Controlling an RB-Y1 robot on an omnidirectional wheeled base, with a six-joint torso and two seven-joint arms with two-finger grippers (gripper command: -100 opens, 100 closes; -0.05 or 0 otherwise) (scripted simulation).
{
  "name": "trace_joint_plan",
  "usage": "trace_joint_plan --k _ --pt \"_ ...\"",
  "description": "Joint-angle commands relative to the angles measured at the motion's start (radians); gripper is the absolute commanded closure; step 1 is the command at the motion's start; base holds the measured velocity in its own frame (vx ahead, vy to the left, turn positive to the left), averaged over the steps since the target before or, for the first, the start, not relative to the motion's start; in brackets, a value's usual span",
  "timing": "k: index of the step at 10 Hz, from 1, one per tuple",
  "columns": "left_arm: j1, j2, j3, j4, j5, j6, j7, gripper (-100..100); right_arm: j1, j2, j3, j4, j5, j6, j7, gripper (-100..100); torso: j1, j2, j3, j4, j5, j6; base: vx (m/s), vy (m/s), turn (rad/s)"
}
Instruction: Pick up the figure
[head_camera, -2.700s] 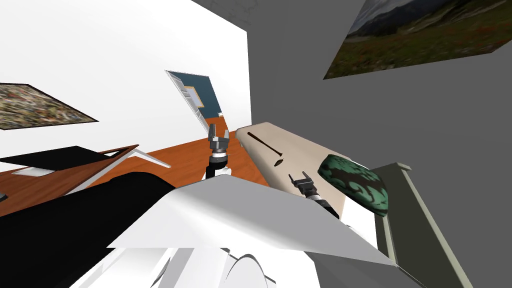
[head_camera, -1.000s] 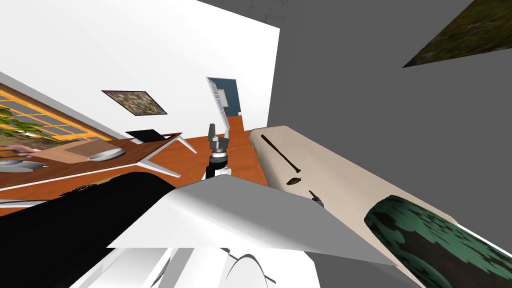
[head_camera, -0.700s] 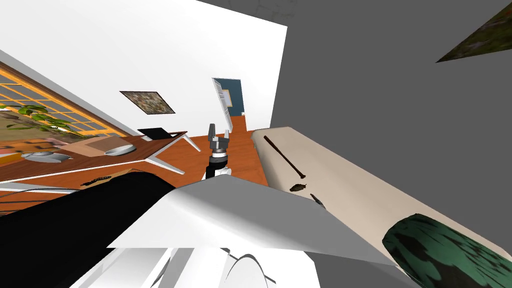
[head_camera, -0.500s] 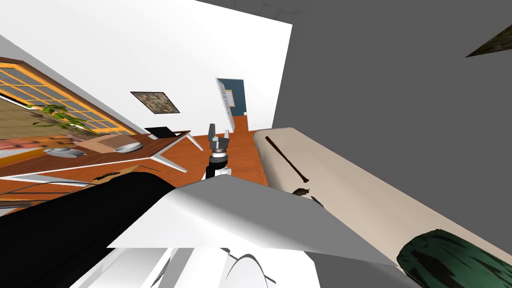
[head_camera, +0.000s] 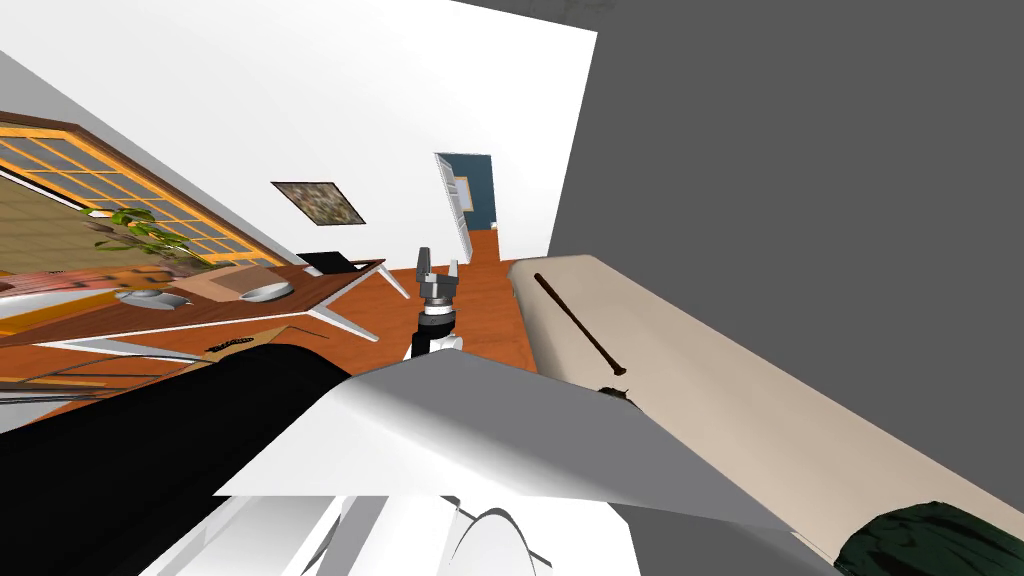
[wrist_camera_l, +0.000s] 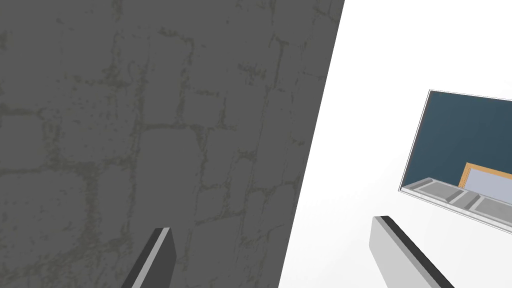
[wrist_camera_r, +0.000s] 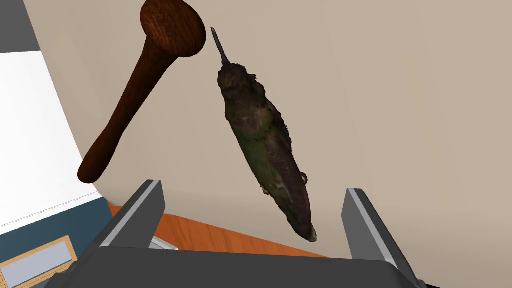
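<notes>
The figure (wrist_camera_r: 265, 150) is a small dark brown-green bird with a long thin beak, lying flat on the beige bed (wrist_camera_r: 400, 100). In the head view the figure (head_camera: 615, 392) peeks over my chest's edge. My right gripper (wrist_camera_r: 255, 215) is open and close over the figure. The bird's tail end lies between the fingers (wrist_camera_r: 145, 210) and touches neither. A brown wooden club (wrist_camera_r: 140, 95) lies just beside the beak; in the head view the club (head_camera: 575, 320) stretches along the bed. My left gripper (head_camera: 437, 262) is raised ahead of me, open and holding nothing.
A dark grey wall (head_camera: 800, 200) runs along the bed's far side. A green patterned pillow (head_camera: 930, 545) lies at the bed's near end. To my left stands a wooden table (head_camera: 200, 310) with bowls, and orange floor (head_camera: 480, 300) leads to a doorway (head_camera: 478, 195).
The whole head view has shifted as I moved along the bed: the pillow slid to the bottom right corner, the figure came up to my chest's edge, and the right gripper dropped behind it.
</notes>
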Motion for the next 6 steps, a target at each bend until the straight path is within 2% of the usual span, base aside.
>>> trace_joint_plan --k 1,2,4,5,6 --pt "0.000 0.000 0.000 0.000 0.000 0.000 0.000 0 0.002 -0.005 0.003 0.021 0.022 0.004 0.030 -100 0.000 0.000 0.000 0.000 0.000 0.000 0.031 0.012 0.139" --pt "0.000 0.000 0.000 0.000 0.000 0.000 0.000 0 0.002 -0.005 0.003 0.021 0.022 0.004 0.030 -100 0.000 -0.002 -0.001 0.000 0.000 -0.001 0.050 0.005 0.085" --pt "0.000 0.000 0.000 0.000 0.000 0.000 0.000 0 0.006 -0.018 0.012 0.060 0.063 0.012 0.068 -100 -0.001 -0.005 -0.003 -0.001 0.000 -0.001 0.081 0.001 0.154" --pt "0.000 0.000 0.000 0.000 0.000 0.000 0.000 0 0.006 -0.018 0.012 0.060 0.039 0.012 0.068 -100 0.000 -0.007 -0.004 -0.001 0.000 -0.001 0.078 0.009 0.078" --pt "0.000 0.000 0.000 0.000 0.000 0.000 0.000 0 0.006 -0.018 0.012 0.060 0.042 0.012 0.068 -100 0.000 -0.006 -0.004 -0.001 0.000 0.000 0.033 0.004 -0.005"
